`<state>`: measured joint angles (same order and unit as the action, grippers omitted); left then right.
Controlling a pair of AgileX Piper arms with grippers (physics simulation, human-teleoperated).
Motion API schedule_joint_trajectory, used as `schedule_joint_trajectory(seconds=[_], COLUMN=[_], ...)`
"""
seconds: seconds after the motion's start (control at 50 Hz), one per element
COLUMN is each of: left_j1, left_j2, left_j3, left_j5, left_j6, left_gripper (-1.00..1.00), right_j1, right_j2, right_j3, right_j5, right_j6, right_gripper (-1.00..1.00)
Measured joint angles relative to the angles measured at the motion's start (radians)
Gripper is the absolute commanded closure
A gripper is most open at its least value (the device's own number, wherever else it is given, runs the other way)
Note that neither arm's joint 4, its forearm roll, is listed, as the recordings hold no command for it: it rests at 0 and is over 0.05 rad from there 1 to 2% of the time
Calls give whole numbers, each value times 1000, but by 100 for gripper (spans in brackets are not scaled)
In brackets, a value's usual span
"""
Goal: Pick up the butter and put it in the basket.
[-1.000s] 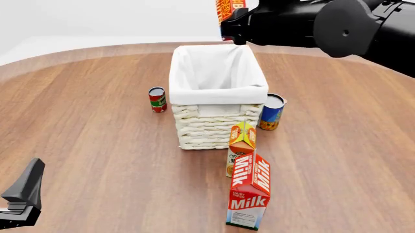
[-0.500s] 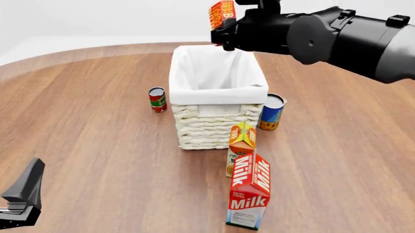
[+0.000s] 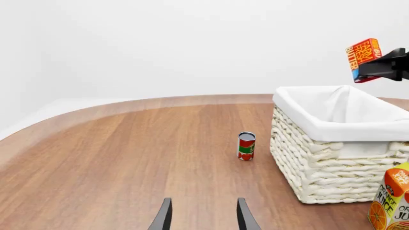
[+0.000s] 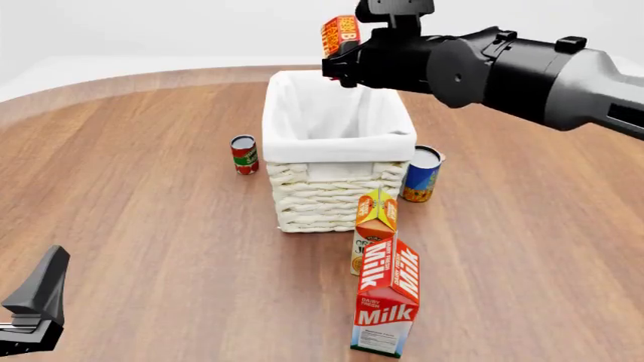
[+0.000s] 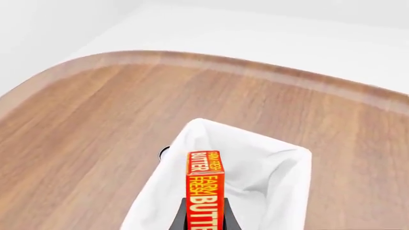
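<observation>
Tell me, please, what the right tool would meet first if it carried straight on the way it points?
Probably the basket's white lining: the right tool, shut on the butter, points down into the opening. Depth is unclear.

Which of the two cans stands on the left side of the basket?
The small red can, left of the basket; the blue can stands on its right.
</observation>
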<state>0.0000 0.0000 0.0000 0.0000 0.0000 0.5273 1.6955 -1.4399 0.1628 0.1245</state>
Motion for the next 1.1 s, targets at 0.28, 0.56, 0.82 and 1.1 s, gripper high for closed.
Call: schedule_joint_trajectory(seconds=[0.28,0.56,0.82,1.1], left_j1=[0,0,0,0], left_j2=[0,0,0,0], left_j3=[0,0,0,0], left_j5=[0,0,0,0], left_j6=[0,0,0,0], left_gripper=[-100,-100,-100,-100], right_j1=[3,6,14,11], right_j2=[29,46,80,106], right_j3=[8,9,-14,-26], right_j5=[-24,-38,-44,-51], right_j6=[8,13,16,20], right_gripper=[100,100,100,100])
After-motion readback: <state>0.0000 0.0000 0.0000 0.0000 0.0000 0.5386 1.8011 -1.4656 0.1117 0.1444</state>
